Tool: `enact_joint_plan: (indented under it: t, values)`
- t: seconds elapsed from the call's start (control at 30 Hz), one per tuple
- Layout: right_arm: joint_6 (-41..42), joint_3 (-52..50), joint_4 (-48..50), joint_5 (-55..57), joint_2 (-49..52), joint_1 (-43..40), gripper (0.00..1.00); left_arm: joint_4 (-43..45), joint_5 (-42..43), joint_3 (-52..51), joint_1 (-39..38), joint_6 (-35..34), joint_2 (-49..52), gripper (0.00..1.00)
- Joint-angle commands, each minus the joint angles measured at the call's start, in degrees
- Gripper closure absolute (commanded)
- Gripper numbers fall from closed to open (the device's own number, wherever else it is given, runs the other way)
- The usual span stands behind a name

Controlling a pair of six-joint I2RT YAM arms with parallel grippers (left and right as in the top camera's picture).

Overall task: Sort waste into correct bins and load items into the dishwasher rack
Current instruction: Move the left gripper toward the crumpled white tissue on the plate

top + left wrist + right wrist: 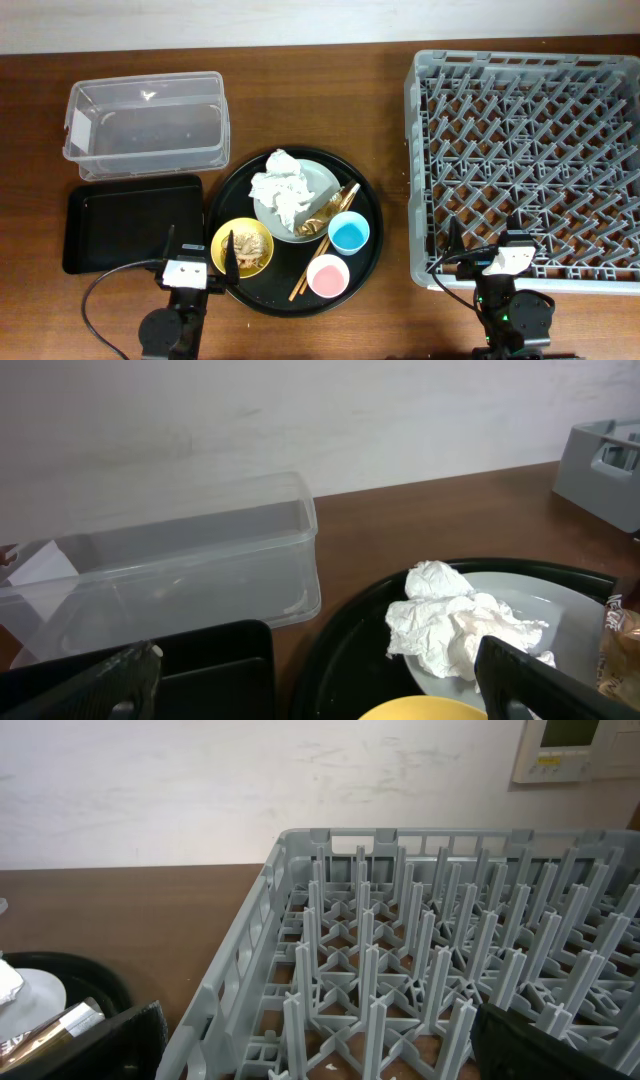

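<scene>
Brown bench (300, 100), nothing sorted yet: left hand (199, 246) and right hand (483, 240) both released, empty. Next, I'd judge, left hand pinches the tissue (283, 190) for the clear tub (222, 112).

Open gap between round tray (238, 195) and rack (414, 170)

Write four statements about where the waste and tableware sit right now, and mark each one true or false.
1. The crumpled tissue lies on the plate. True.
2. The dishwasher rack already holds the blue cup. False: the cup stands on the round black tray.
3. The clear tub holds no waste. True.
4. The food scraps sit in the pink cup. False: they are in the yellow bowl.
</scene>
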Motion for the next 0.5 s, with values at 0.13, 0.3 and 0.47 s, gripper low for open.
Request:
enact_joint_plan:
  t: [0.13, 0.3, 0.47]
  values:
    - [-0.2, -0.4, -0.2, 0.7, -0.5, 0.3, 0.02, 0.0, 0.8, -0.4, -0.1, 0.7, -0.4, 0.01]
    - [1.7, -0.4, -0.3, 0.0, -0.3, 0.3, 0.02, 0.0, 2.1, -0.4, -0.1, 0.2, -0.4, 0.01]
    - [3.3, 2.7, -4.2, -4.0, -0.2, 0.3, 0.02, -0.5, 4.9, 0.3, -0.1, -10.8, 0.2, 0.01]
